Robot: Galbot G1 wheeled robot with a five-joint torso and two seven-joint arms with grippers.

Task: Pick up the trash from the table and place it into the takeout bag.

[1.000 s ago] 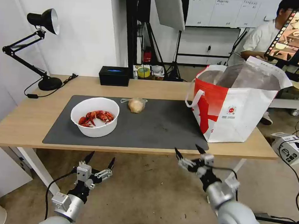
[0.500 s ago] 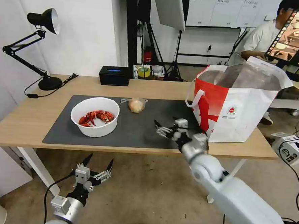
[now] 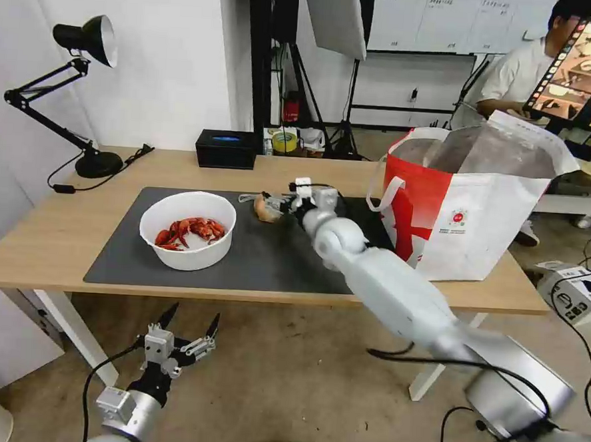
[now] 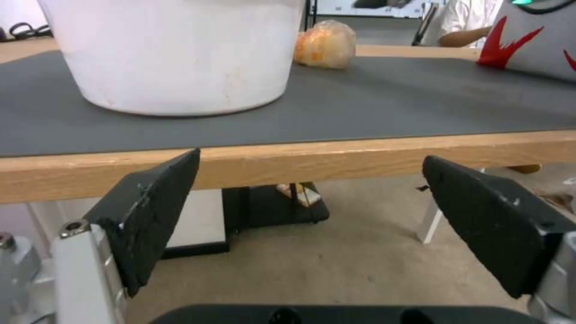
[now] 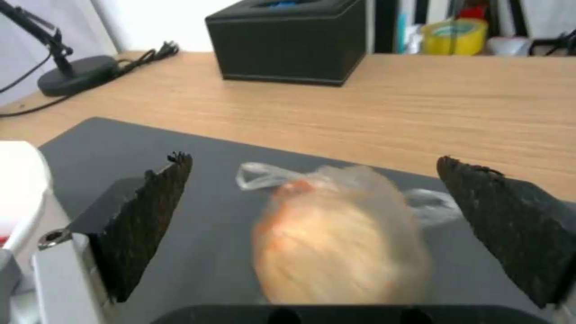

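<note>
From the head, the tan bun in its clear bag lies on the grey mat just at the tips of the right gripper, the arm stretched across the table. The white bowl holds red crayfish shells; the takeout bag stands open at the mat's right end. The left gripper hangs below the table edge, fingers spread.

At the left wrist, wide black fingers frame the table's edge, the bowl above.

At the right wrist, the bun sits between wide-open fingers, touching neither.
</note>
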